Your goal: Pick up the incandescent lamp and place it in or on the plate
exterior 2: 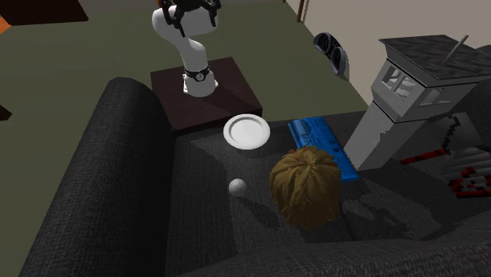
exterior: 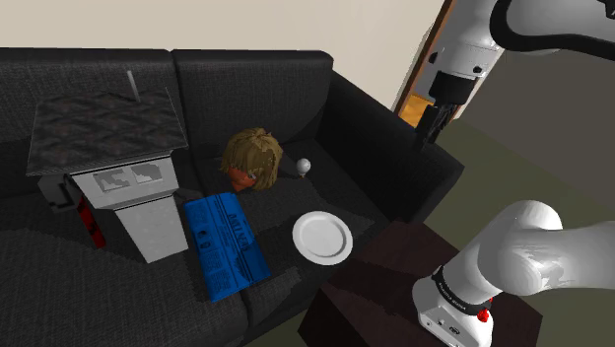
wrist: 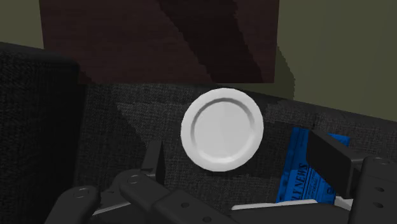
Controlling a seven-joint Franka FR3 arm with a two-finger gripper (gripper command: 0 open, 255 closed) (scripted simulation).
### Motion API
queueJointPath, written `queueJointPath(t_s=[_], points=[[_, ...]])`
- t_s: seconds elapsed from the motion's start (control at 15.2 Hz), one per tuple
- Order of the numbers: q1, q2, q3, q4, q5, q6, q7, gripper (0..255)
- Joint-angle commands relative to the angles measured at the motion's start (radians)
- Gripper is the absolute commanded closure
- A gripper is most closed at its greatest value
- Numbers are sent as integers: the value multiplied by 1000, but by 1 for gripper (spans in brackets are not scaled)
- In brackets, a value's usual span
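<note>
Shoulder view: found the gripper (exterior: 435, 120) high at upper right, well apart from the incandescent lamp (exterior: 305, 166) lying mid-frame on the sofa (exterior: 108, 291), with the plate (exterior: 322, 238) near it at lower centre. Second exterior view: laid out the bare cushion between lamp and plate. Wrist view: looked down onto the plate past fingers (wrist: 154, 160) spread and grasping nothing, probably readied for the reach.

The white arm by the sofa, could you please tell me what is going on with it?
The arm is meant to move a small light bulb onto the white plate, but nothing is held yet. Its claw hangs open, raised over the plate. The bulb lies on the black sofa seat beside a shaggy brown clump, apart from the plate.
</note>
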State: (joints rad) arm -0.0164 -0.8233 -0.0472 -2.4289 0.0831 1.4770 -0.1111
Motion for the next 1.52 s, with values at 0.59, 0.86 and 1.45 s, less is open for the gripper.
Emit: queueJointPath(t_s=[0.59, 0.86, 1.45], points=[[21, 241, -24, -61, -23, 342, -104, 0], [31, 379, -33, -48, -23, 484, -149, 0], [55, 719, -47, 70, 0, 748, -251, 0]])
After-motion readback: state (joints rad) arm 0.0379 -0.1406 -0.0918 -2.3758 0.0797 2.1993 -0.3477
